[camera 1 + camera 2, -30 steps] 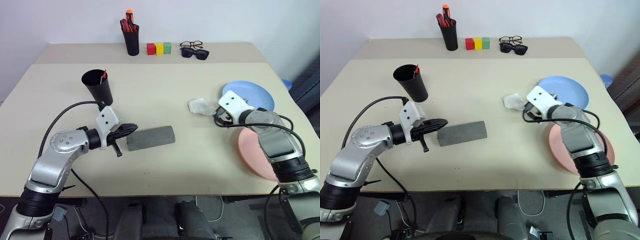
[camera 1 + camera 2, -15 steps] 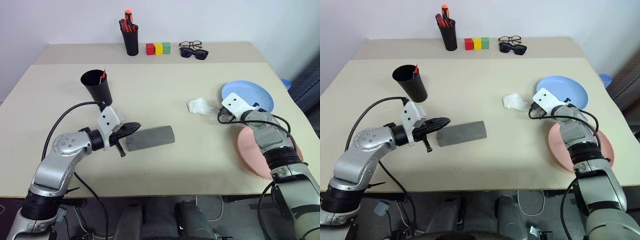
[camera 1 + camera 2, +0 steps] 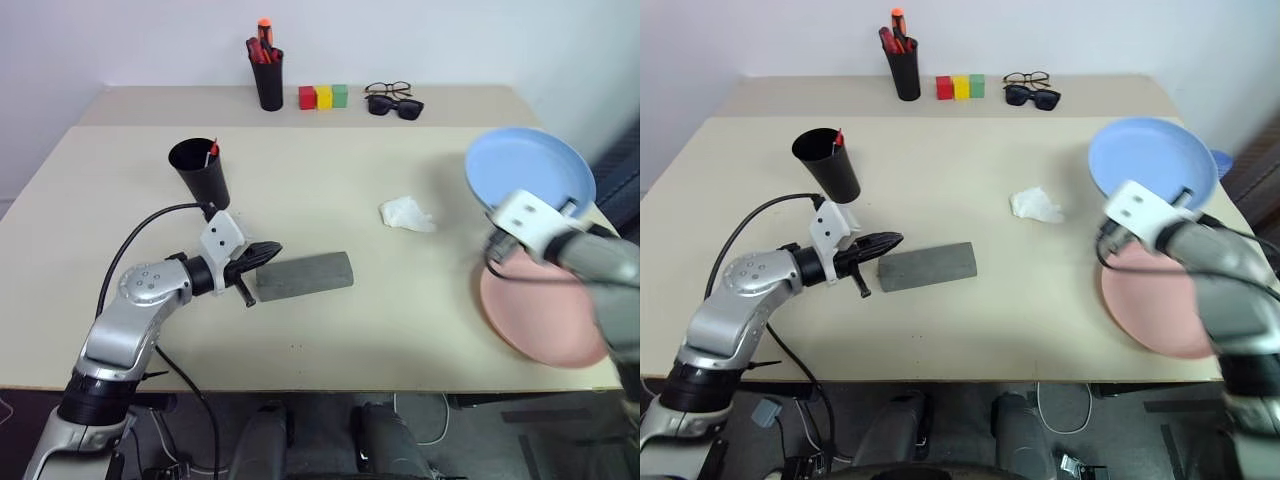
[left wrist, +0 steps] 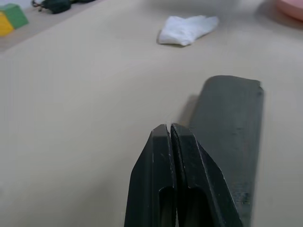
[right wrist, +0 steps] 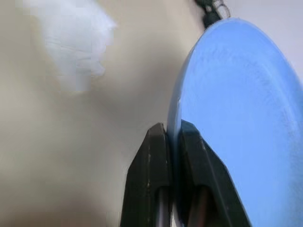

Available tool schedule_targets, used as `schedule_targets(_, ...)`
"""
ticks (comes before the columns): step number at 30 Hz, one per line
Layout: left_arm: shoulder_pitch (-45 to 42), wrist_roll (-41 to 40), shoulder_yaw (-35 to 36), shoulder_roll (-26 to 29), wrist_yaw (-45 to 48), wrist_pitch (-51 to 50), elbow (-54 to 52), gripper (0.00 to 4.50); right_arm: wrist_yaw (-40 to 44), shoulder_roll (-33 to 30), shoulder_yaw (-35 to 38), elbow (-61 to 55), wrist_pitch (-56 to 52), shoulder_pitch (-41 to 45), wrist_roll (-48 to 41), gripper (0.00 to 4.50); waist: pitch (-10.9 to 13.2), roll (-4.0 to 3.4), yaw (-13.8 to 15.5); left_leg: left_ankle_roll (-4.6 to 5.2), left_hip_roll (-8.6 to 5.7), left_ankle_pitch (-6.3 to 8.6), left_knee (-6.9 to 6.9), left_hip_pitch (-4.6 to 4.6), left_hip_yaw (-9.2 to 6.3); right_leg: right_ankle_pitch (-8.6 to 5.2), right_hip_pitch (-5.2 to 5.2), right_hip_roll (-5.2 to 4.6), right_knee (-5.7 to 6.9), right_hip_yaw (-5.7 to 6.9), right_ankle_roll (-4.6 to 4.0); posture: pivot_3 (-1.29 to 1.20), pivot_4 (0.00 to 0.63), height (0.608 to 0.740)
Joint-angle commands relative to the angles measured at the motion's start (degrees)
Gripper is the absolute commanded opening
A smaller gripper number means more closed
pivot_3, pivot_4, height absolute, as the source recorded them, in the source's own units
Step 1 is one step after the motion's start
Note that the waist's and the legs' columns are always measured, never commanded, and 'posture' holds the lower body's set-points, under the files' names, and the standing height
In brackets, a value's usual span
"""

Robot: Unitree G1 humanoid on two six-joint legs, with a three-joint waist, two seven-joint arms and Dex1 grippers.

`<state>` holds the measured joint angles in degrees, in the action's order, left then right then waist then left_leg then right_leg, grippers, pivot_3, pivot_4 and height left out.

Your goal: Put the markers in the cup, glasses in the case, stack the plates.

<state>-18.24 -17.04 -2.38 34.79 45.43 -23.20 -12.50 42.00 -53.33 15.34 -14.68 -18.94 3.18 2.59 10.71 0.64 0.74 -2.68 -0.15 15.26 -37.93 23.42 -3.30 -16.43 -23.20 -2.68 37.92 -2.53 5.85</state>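
Observation:
My right gripper (image 5: 173,135) is shut on the rim of the light blue plate (image 3: 530,168), which hangs tilted above the table at the right. Below it the salmon pink plate (image 3: 545,318) lies flat by the table's right edge. The grey case (image 3: 305,276) lies closed mid-table, and my left gripper (image 3: 268,251) is shut with nothing in it, its tip beside the case's left end. A red-tipped marker (image 3: 212,150) stands in the black cup (image 3: 200,172). The wire-rimmed glasses (image 3: 385,89) rest at the back of the table.
Black sunglasses (image 3: 398,105) lie just in front of the glasses. A black pen holder (image 3: 268,78) with red and orange markers and three coloured blocks (image 3: 323,96) stand along the back. A crumpled white tissue (image 3: 406,213) lies between the case and the plates.
My right gripper shut on the blue plate's rim, then lifted it off the table and drew it back to the right. The left arm stayed put.

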Motion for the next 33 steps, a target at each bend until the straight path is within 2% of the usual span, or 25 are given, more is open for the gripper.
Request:
schedule_targets(1,-2.6,0.3,-1.3,-0.6,2.5,2.9,2.3,0.01,6.5,-0.6,14.1,-11.8,-6.0,-10.8,-3.7,0.05,0.0,-0.04,-0.1,0.0,0.01,0.0,-0.02,-0.04,0.03,0.0,0.04,0.01,-0.02,-0.03,0.0,0.0,0.15,0.74)
schedule_targets(5,-5.2,1.3,-3.2,-2.1,4.2,4.9,5.9,0.01,11.6,1.3,21.7,-20.0,-13.2,-21.1,-8.5,0.05,0.0,-0.03,-1.3,0.01,0.0,0.0,-0.07,-0.28,0.09,0.01,0.22,-0.02,0.03,-0.21,0.02,0.0,0.15,0.74)
schedule_targets(8,-6.7,1.7,-3.9,-3.1,4.8,5.8,7.6,0.01,13.0,1.6,21.7,-23.0,-17.6,-22.8,-12.3,1.07,0.0,0.0,-1.9,0.01,0.05,0.01,0.06,-0.83,0.15,-0.01,0.7,0.05,-0.02,-0.21,0.01,0.0,0.15,0.74)
schedule_targets(12,-7.0,2.1,-3.3,-3.2,4.8,6.3,8.3,0.01,8.4,2.9,15.6,-24.5,-18.6,-17.6,-13.2,3.07,0.0,-0.01,-1.8,0.02,0.08,0.01,0.13,-1.01,0.15,-0.02,0.83,0.06,-0.05,-0.29,0.01,0.0,0.15,0.74)
schedule_targets(13,-6.4,2.0,-2.7,-2.7,4.5,6.1,7.7,0.01,7.1,4.0,12.3,-23.9,-18.5,-14.1,-13.8,3.52,0.0,0.0,-1.7,0.02,0.08,0.01,0.13,-1.01,0.14,-0.02,0.83,0.05,-0.05,-0.29,0.01,0.0,0.15,0.74)
schedule_targets(16,-4.3,1.9,-1.2,-1.6,3.5,5.4,6.0,0.01,2.7,7.9,3.2,-20.4,-18.4,-3.9,-14.0,3.52,0.0,0.05,-2.1,0.02,0.11,0.01,0.14,-1.0,0.14,-0.02,0.79,0.06,-0.05,-0.31,0.02,0.0,0.15,0.74)
schedule_targets(20,-0.7,1.9,0.9,-0.2,1.4,4.4,2.9,0.01,-4.8,15.6,-11.3,-5.5,-14.7,11.7,-6.8,3.52,0.0,0.08,-1.8,0.02,0.08,0.01,0.21,-0.96,0.14,-0.03,0.72,-0.02,-0.06,-0.3,0.02,0.0,0.15,0.74)
schedule_targets(22,0.8,1.8,1.8,0.1,0.3,3.7,1.0,0.01,-7.5,19.6,-15.0,2.2,-13.3,17.4,-5.1,3.52,0.0,0.11,-1.8,0.01,0.09,0.01,0.21,-0.96,0.14,-0.03,0.72,-0.01,-0.08,-0.3,0.02,0.0,0.15,0.74)
schedule_targets(25,3.4,1.3,3.5,0.5,-1.7,2.1,-2.3,0.01,-11.1,24.3,-18.4,15.2,-9.5,24.8,-2.4,3.52,0.0,0.1,-1.3,0.0,0.09,0.0,0.29,-0.91,0.12,-0.03,0.64,-0.05,-0.1,-0.29,0.02,0.0,0.15,0.74)
schedule_targets(30,6.9,0.9,5.3,0.9,-3.6,-0.1,-6.4,0.01,-14.0,27.1,-21.6,31.8,-0.6,31.7,1.0,3.52,0.0,0.1,-1.6,-0.01,-0.01,0.0,0.42,-0.8,0.15,-0.02,0.53,-0.19,-0.17,-0.28,0.03,0.0,0.15,0.74)
schedule_targets(33,8.1,0.5,6.2,0.6,-5.0,-1.0,-7.8,0.01,-16.5,28.7,-21.6,40.3,0.9,35.3,2.0,3.52,0.0,0.09,-1.9,-0.01,0.0,-0.01,0.5,-0.84,0.18,-0.02,0.52,-0.15,-0.19,-0.28,0.03,0.0,0.15,0.74)
